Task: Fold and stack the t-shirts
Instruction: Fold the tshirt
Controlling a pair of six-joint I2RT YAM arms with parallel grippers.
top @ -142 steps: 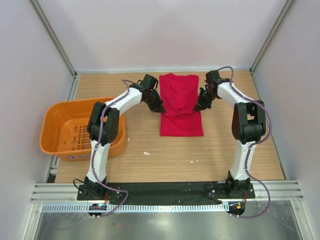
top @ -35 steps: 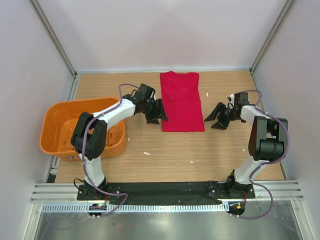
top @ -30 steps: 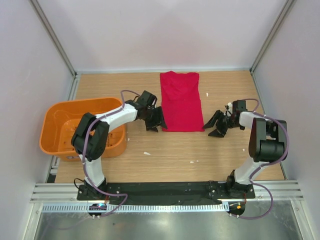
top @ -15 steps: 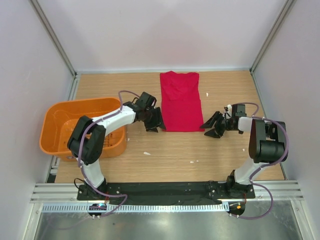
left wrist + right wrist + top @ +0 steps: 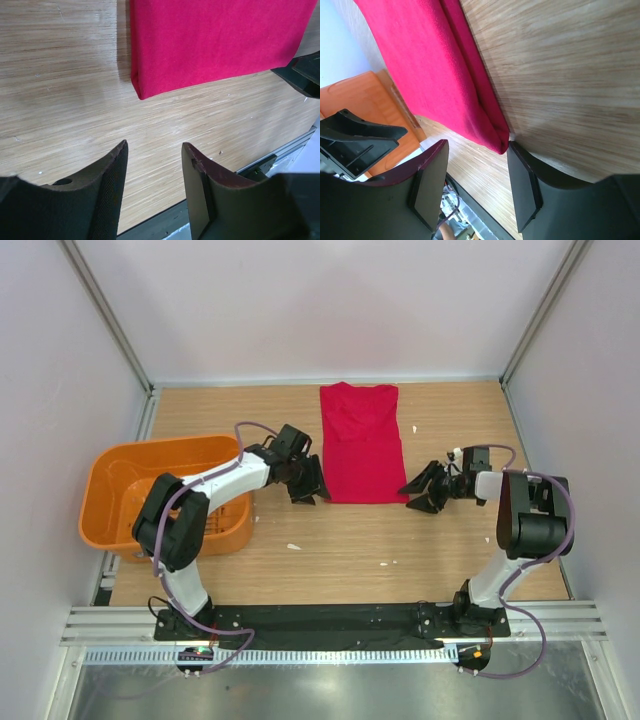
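Note:
The red t-shirt (image 5: 362, 445) lies flat on the wooden table as a long folded strip running from the back towards me. My left gripper (image 5: 312, 490) sits low by its near left corner, open, with bare wood between the fingers. In the left wrist view that folded corner of the t-shirt (image 5: 215, 40) lies just ahead of the left gripper (image 5: 154, 145). My right gripper (image 5: 418, 494) is open by the near right corner. In the right wrist view the corner of the t-shirt (image 5: 435, 65) almost touches one fingertip of the right gripper (image 5: 477, 144).
An orange slotted basket (image 5: 100, 470) stands at the left, close to the left arm's elbow. Small white crumbs (image 5: 292, 546) lie on the wood. Grey walls enclose the table on three sides, and a metal rail (image 5: 330, 625) runs along the front.
Both grippers have slid inward and lower towards the shirt's near corners, their jaws now partly open. The shirt has not moved in the last second.

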